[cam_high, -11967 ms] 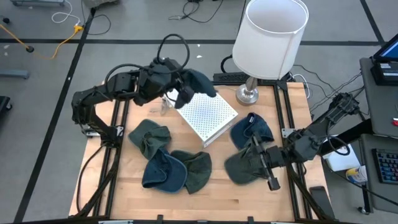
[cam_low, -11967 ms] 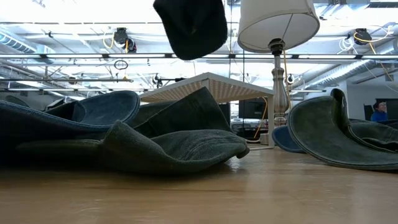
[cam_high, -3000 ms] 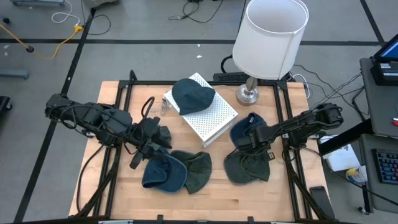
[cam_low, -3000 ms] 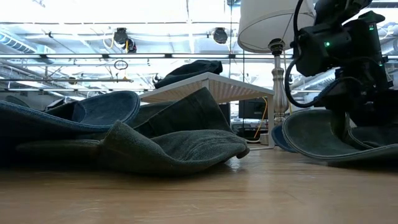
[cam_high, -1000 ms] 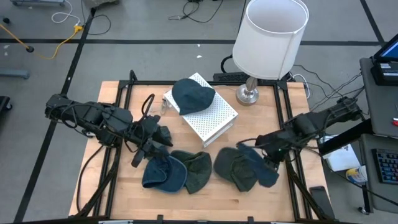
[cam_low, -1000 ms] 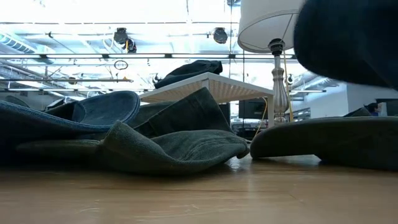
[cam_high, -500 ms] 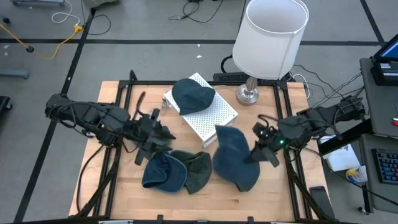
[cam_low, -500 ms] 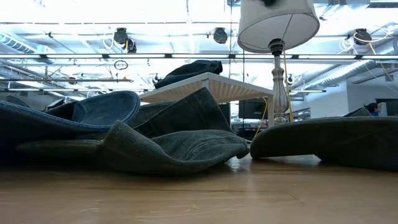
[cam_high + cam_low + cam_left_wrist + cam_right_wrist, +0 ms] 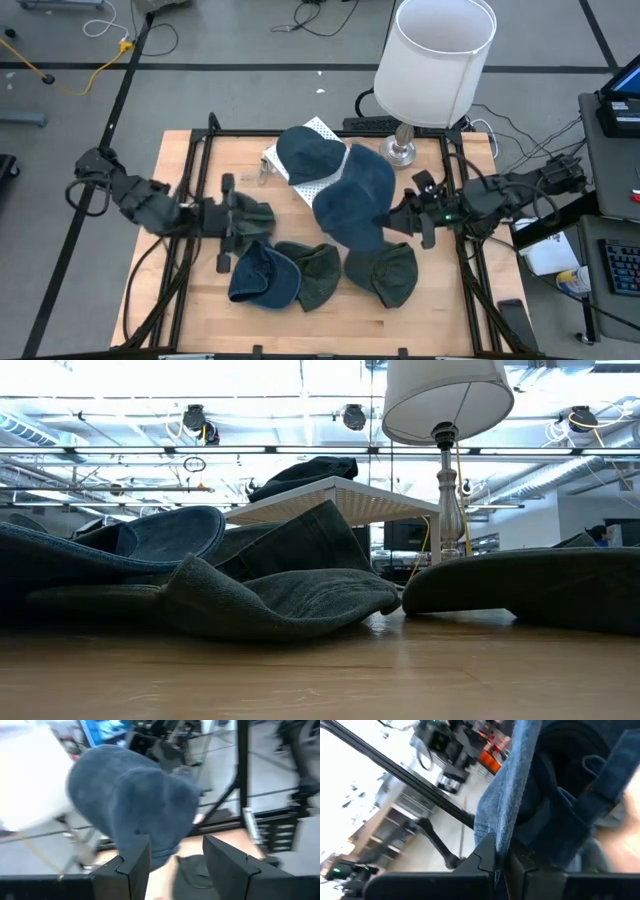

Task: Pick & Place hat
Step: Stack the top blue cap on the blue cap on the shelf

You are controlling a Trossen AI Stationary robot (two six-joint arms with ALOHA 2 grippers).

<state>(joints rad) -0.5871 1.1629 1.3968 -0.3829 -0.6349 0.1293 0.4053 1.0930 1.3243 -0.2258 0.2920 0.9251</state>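
Observation:
My right gripper (image 9: 402,216) is shut on a blue denim hat (image 9: 355,205) and holds it in the air over the table's middle, beside the white box (image 9: 345,185). A darker blue hat (image 9: 308,152) lies crown up on that box. On the table rest a blue hat (image 9: 260,280) and three green hats (image 9: 320,272) (image 9: 386,274). My left gripper (image 9: 250,213) hovers open at the left, pointing toward the held hat (image 9: 130,795); nothing is between its fingers (image 9: 134,865). The held hat is above the low view's frame. My right gripper pinches the blue hat's rim edge (image 9: 496,831) between its two shut fingers (image 9: 487,857), coming about level from the table's right side. The hat is lifted clear of the table and spreads from the fingers toward the table's left, its inside band showing in the right wrist view.
A white-shaded lamp (image 9: 435,60) stands on its metal base (image 9: 398,152) at the far right. A green hat (image 9: 264,211) shows just by my left gripper. Black frame rails (image 9: 462,190) run along the table's sides. The near strip of wood (image 9: 330,335) is bare.
My right gripper has risen and gone toward the table's far edge and middle, tipping from pointing down to level. The blue hat has come up off the near right of the table and swung over beside the box. My left gripper has rolled and swung toward the near side.

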